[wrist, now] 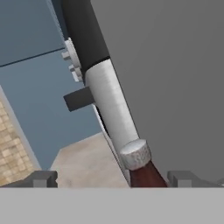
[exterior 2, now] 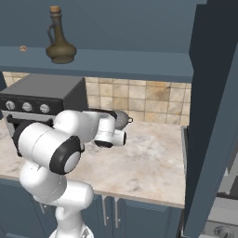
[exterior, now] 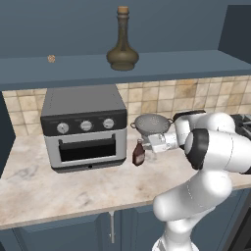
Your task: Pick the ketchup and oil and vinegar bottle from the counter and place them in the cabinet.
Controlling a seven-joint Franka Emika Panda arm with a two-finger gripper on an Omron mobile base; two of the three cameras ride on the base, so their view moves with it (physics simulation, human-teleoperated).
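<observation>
Kitchen bench (exterior: 59, 191) carrying the ketchup (exterior: 138, 153) beside the toaster oven (exterior: 83, 126), mid-depth; oil and vinegar bottle (exterior: 122, 41) is already standing in the cabinet (exterior: 59, 66). Gripper (exterior: 148, 147), jaws spread and empty, is straddling the ketchup's cap; a misaligned closure risks toppling it

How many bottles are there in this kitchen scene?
2. The oil and vinegar bottle stands up on the cabinet shelf. The ketchup stands on the counter beside the toaster oven, at the gripper.
</observation>
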